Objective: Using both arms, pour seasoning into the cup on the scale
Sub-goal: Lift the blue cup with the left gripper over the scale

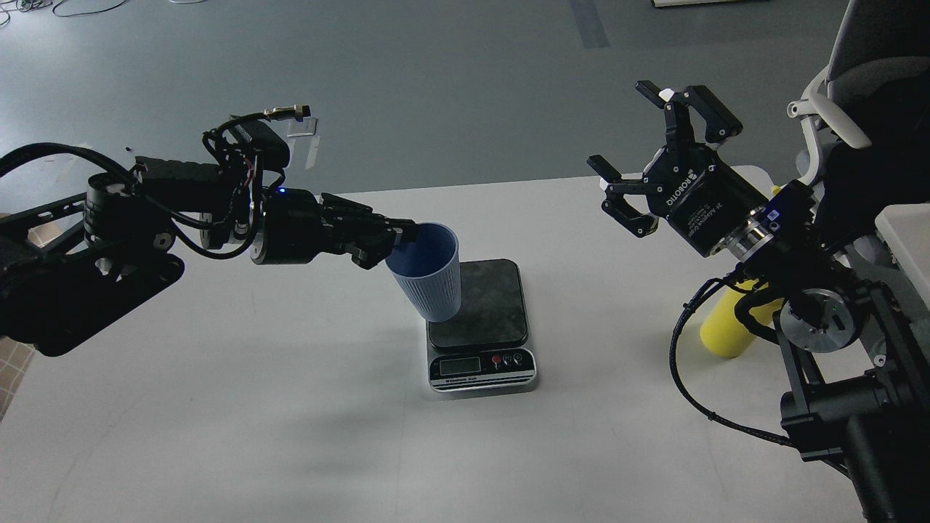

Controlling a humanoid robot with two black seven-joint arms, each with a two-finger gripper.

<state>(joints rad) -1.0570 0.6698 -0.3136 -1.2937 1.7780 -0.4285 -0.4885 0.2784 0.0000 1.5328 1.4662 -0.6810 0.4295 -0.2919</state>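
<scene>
My left gripper (396, 240) is shut on the rim of the dusty-blue ribbed cup (429, 274) and holds it nearly upright over the left part of the scale's dark platform (488, 301); I cannot tell whether the cup's base touches it. The scale has a silver front with an LCD and small buttons. My right gripper (647, 149) is open and empty, raised above the table's far right. The yellow seasoning bottle (726, 330) stands at the right, mostly hidden behind my right arm; only its lower body shows.
The white table (290, 421) carries the scale at its middle. My right arm's cable loops down over the table at the right. An office chair (835, 109) stands beyond the table's right corner. Grey floor lies beyond the far edge.
</scene>
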